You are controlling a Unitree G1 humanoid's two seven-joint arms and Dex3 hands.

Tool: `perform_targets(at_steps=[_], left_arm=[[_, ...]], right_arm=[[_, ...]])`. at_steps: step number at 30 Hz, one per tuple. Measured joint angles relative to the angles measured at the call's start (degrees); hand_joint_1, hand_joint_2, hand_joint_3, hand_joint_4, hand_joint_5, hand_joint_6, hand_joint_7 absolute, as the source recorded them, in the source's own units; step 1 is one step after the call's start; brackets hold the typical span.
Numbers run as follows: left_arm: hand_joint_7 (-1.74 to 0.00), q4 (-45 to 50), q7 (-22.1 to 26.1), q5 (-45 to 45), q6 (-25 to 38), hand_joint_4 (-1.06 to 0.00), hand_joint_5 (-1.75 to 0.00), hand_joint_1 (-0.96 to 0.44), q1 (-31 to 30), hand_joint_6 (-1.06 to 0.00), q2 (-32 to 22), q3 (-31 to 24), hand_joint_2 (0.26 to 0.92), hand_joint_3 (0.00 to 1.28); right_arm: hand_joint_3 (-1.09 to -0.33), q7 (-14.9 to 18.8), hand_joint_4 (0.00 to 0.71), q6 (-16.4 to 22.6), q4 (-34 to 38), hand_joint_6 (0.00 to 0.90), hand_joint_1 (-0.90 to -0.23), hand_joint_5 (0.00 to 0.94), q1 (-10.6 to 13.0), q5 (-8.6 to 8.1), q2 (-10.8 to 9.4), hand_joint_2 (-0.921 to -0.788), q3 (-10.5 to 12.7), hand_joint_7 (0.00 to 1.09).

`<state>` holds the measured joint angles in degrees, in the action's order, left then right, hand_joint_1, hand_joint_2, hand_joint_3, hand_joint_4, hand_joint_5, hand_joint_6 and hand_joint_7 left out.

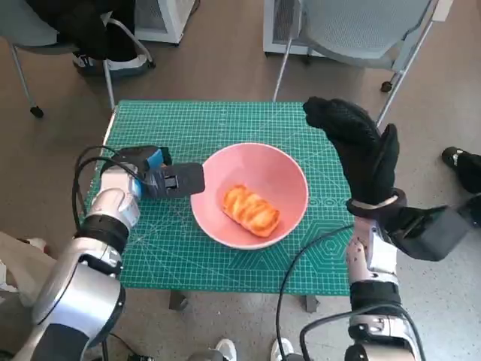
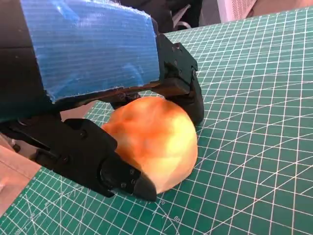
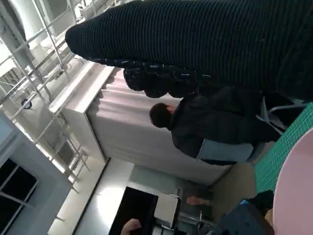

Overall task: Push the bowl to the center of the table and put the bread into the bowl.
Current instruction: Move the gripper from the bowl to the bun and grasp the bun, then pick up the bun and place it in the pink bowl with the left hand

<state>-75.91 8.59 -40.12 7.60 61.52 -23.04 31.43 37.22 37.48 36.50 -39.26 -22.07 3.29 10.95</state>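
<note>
1. The pink bowl (image 1: 252, 192) sits near the centre of the counter (image 1: 225, 120), on the green cutting mat.
2. The bread (image 1: 251, 210) lies inside the bowl.
3. Left hand (image 1: 169, 179): touches the bowl's rim on the counter's left side, holding a round orange-yellow item.
4. Right hand (image 1: 361, 147): raised over the counter's right edge, fingers apart, empty.

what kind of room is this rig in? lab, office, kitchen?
Most likely an office or lab room, not a kitchen. The small table is covered by a green cutting mat, grey wheeled chairs stand on a plain brown floor, and the right wrist view shows a seated person beside white shelving.
</note>
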Motion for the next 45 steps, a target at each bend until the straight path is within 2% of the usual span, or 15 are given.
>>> perform_targets(at_steps=[13,45], left_arm=[[-1.24,0.65,2.52,1.87,-0.62,-0.76,-1.03,0.00,0.02,-0.62,-1.28,-2.10,0.908,0.06],[-1.18,1.13,2.59,2.80,-0.01,-0.75,-1.07,0.00,0.00,-0.64,-2.44,-3.77,0.909,0.05]], right_arm=[[-0.924,-0.51,0.100,0.14,-0.26,0.020,-0.706,0.000,0.05,0.93,-0.10,-0.921,-0.68,0.38],[-0.930,-0.59,0.141,0.81,0.04,0.049,-0.707,0.016,0.36,0.88,-0.78,-0.921,-1.17,0.43]])
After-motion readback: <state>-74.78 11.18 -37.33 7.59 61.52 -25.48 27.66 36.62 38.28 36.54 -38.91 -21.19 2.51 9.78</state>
